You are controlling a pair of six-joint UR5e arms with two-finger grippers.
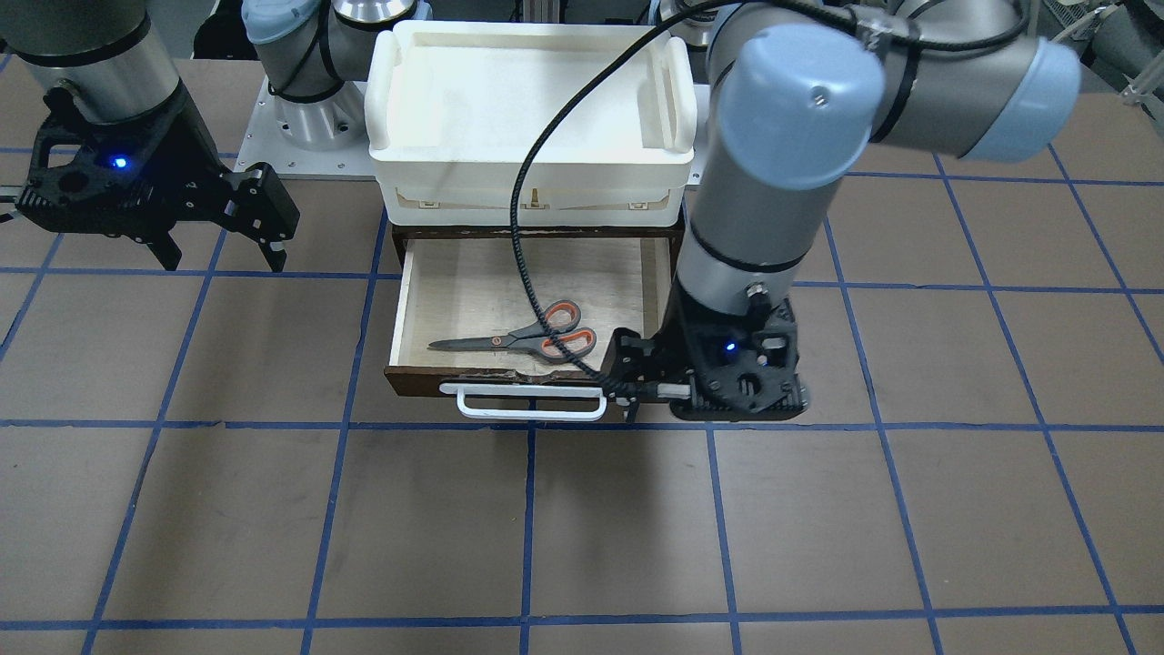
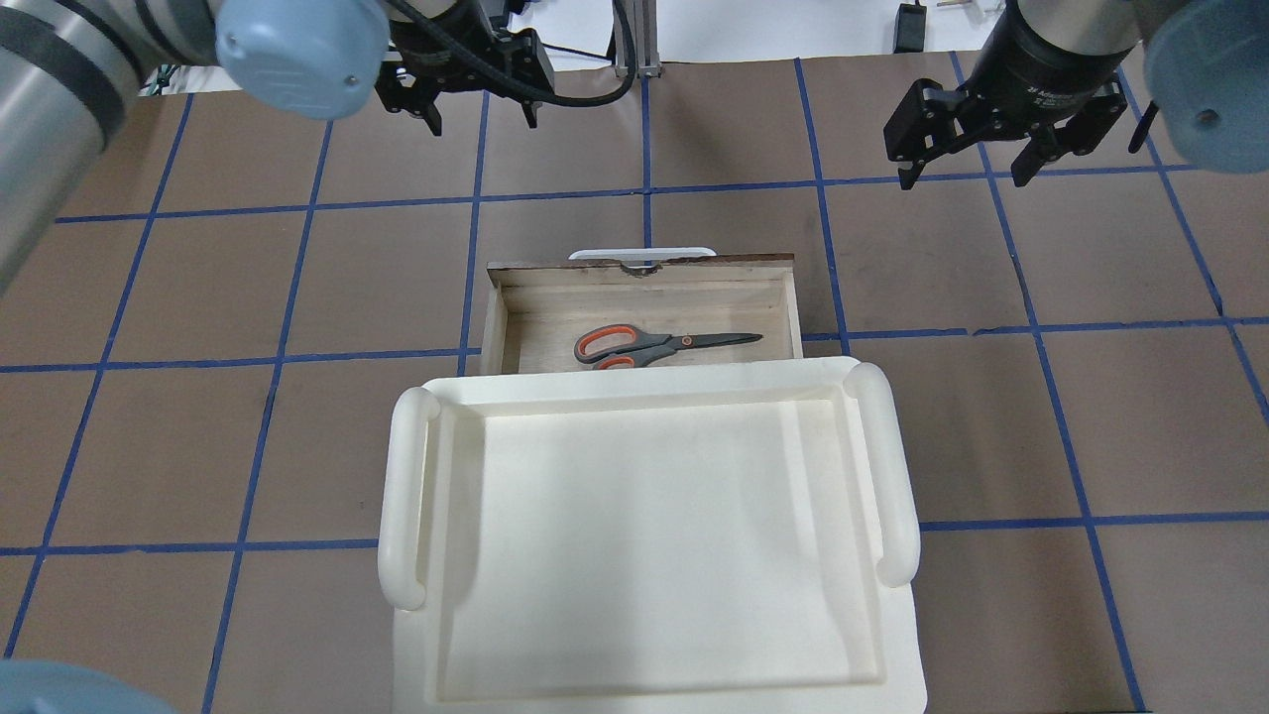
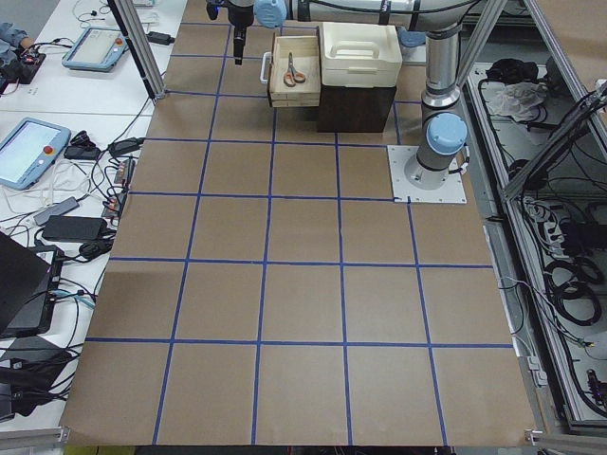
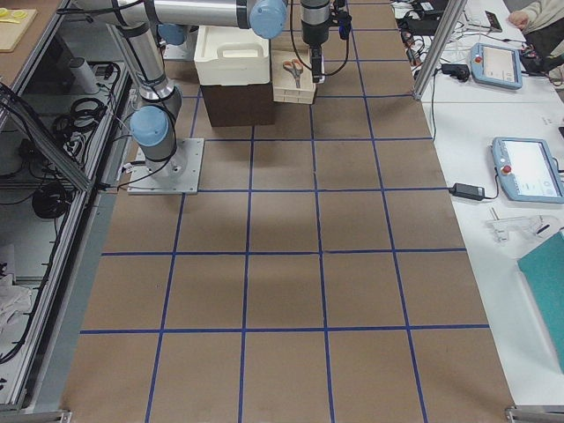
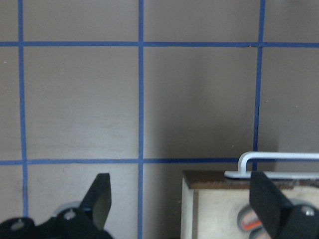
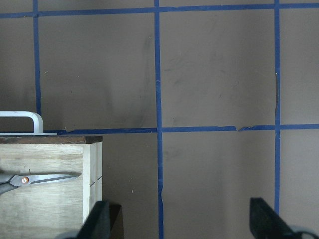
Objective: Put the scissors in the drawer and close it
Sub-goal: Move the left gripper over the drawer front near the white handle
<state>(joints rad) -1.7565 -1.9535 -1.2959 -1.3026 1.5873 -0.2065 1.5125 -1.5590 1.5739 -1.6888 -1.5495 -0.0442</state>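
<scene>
While the scissors (image 2: pixel 664 345) lie flat inside the open drawer (image 2: pixel 535 322), we observe the left pincer (image 2: pixel 484 117) and right pincer (image 2: pixel 962 177) both spread apart.

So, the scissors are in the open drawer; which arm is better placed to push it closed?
Left. The left gripper, open, hangs over the drawer at its front corner, beside the white handle. The right gripper, open, hovers farther away and would likely need more travel.

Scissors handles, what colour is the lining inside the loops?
Orange-red, inside the grey handles of the scissors; the exterior front-facing view shows it best.
</scene>
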